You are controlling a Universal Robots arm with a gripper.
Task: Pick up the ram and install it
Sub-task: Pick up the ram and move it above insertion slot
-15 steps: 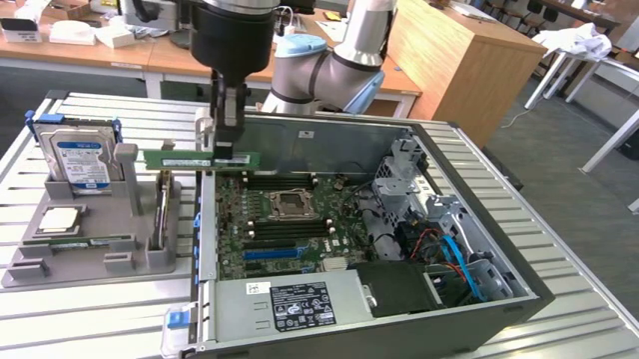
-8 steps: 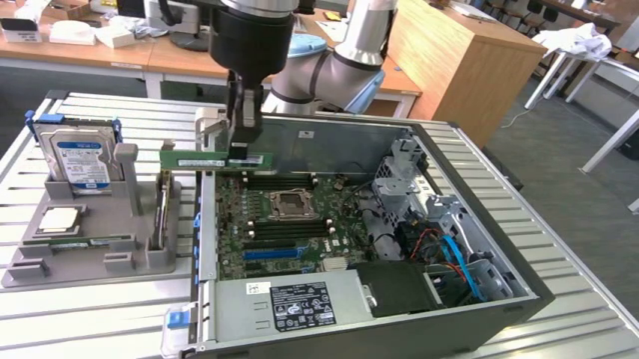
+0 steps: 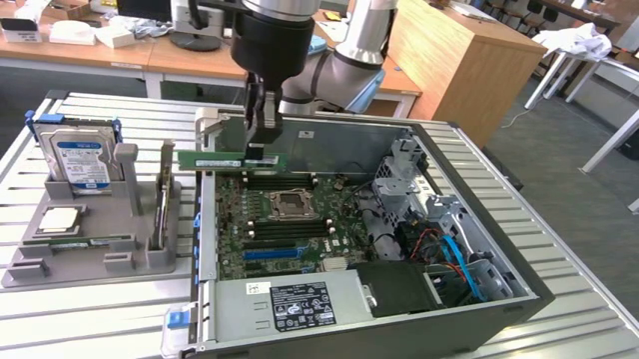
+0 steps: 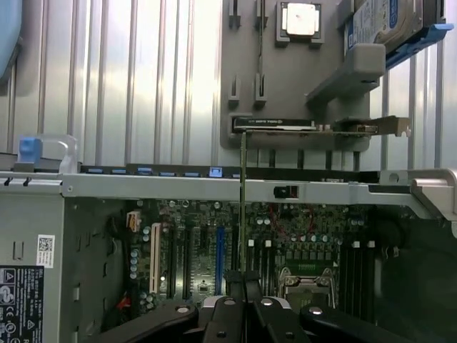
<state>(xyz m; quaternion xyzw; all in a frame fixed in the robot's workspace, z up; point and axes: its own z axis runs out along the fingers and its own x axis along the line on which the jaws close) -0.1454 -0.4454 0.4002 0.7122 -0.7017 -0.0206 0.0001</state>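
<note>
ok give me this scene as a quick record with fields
ram: long thin green circuit-board ram strip, held level above the open case, not seated
gripper: black gripper, shut on the ram strip
case: dark computer case, green motherboard exposed
tray: grey holder tray, on the exterior view's left of the case
tray holds: silver hard drive, square silver processor chip

lab: wooden desks, aluminium bench, open pc case

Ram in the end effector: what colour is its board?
Green. The ram shows best in the exterior view.
</note>
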